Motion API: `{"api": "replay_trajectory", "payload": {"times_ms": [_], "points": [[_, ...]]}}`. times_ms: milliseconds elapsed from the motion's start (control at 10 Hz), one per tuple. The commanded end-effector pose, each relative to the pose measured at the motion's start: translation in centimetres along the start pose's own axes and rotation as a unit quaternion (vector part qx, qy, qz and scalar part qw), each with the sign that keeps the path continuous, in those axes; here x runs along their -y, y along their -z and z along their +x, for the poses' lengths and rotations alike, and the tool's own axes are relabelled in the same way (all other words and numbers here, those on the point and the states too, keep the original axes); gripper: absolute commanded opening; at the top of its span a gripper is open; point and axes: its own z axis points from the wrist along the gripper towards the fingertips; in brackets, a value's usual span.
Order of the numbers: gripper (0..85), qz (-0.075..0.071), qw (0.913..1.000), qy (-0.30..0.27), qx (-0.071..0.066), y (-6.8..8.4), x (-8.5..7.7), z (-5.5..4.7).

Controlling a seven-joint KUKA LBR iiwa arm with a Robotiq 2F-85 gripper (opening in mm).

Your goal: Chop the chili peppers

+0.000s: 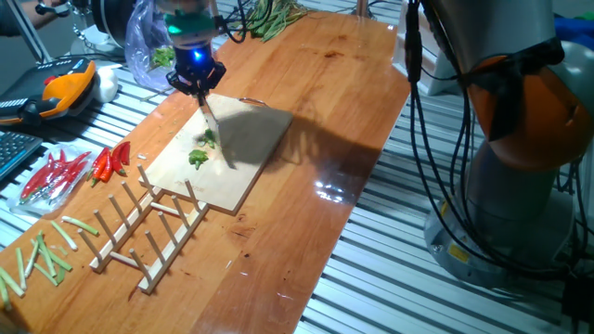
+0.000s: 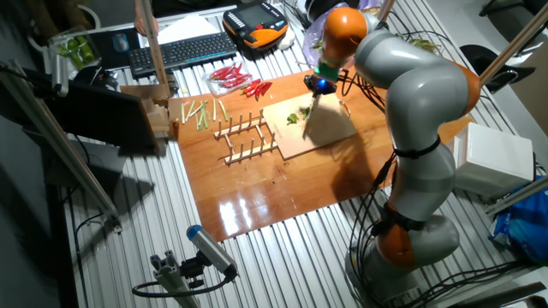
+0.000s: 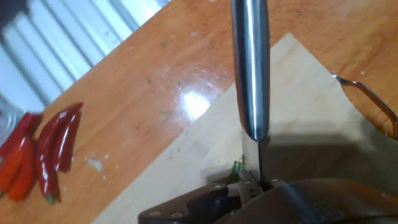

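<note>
Cutting board (image 1: 243, 148) mid-table, gripper (image 1: 201, 90) over it

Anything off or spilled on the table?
Only small scraps spilled. Leafy green pieces lie loose on the cutting board by the knife. Tiny green flecks dot the wood beside the board, likely chopping debris.
</note>
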Motion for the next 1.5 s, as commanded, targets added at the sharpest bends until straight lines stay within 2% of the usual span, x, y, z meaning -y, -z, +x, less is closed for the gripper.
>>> {"api": "replay_trajectory", "payload": {"times_ms": [0,100,200,300,500,900,1100,1200,1400], "points": [[0.0,0.052,0.8433,-0.534,0.038,-0.4,0.0,-0.2],[0.0,0.065,0.8418,-0.535,0.023,-0.6,0.3,-0.3],[0.0,0.078,0.8442,-0.530,0.001,-0.7,0.6,-0.3],[0.0,0.085,0.8466,-0.525,-0.011,-0.9,0.8,-0.2],[0.0,0.085,0.8482,-0.523,-0.014,-1.4,0.6,0.0],[0.0,0.084,0.8571,-0.506,-0.043,-2.0,0.1,0.3],[0.0,0.075,0.8598,-0.504,-0.039,-2.1,-0.4,0.7],[0.0,0.070,0.8627,-0.500,-0.030,-2.3,-0.6,1.0],[0.0,0.068,0.8671,-0.493,-0.028,-2.5,-0.6,1.1]]}}
